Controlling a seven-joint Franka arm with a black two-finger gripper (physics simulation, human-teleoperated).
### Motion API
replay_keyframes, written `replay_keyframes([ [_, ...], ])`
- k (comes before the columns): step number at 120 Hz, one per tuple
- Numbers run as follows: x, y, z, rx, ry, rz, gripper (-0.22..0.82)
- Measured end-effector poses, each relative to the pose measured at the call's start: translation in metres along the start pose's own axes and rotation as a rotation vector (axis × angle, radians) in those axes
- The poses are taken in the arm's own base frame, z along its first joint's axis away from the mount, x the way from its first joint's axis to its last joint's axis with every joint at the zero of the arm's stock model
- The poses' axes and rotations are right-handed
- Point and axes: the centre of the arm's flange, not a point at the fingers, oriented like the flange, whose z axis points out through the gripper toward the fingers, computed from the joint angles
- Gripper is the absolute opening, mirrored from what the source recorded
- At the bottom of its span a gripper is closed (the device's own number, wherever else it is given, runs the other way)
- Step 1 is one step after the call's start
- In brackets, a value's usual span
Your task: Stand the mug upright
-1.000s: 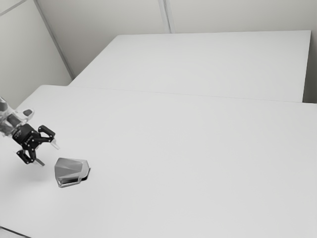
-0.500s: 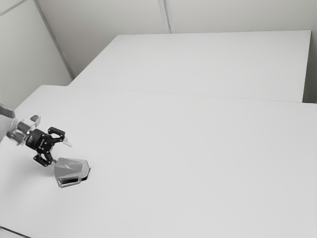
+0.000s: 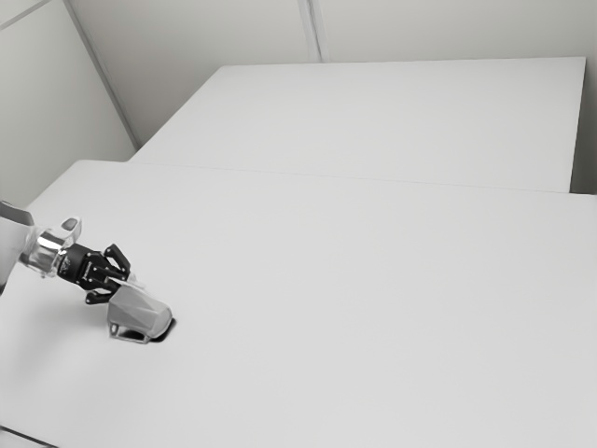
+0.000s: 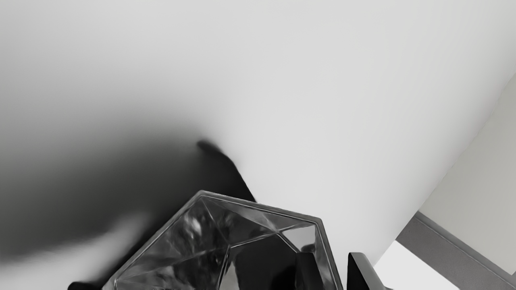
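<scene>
Exterior view's near left: we grip the tipped mug point(image 3: 140, 311) with our claw point(image 3: 127, 283) closed on its rim point(image 4: 262, 205); turning it base-down should follow.

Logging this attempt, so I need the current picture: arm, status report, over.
Gripper at the mug's mouth, grip unconfirmed. Mug tipped, not upright, mouth toward the gripper. No obstruction seen. Over.

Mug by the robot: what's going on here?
A robot arm has its hand at the rim of a gray mug, over a white table. The mug is tipped over, its mouth toward the hand, so it isn't upright yet. Whether the hand has a grip on it, I can't tell.
</scene>
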Motion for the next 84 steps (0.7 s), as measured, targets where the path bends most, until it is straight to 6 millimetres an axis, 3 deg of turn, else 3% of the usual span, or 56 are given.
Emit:
replay_keyframes([
  [40, -0.001, 0.008, 0.000, 0.030, -0.004, 0.025, -0.14],
  [69, -0.031, 0.100, -0.002, 0.352, -0.020, 0.290, -0.15],
  [84, -0.052, 0.152, 0.023, 0.569, -0.035, 0.447, -0.16],
])
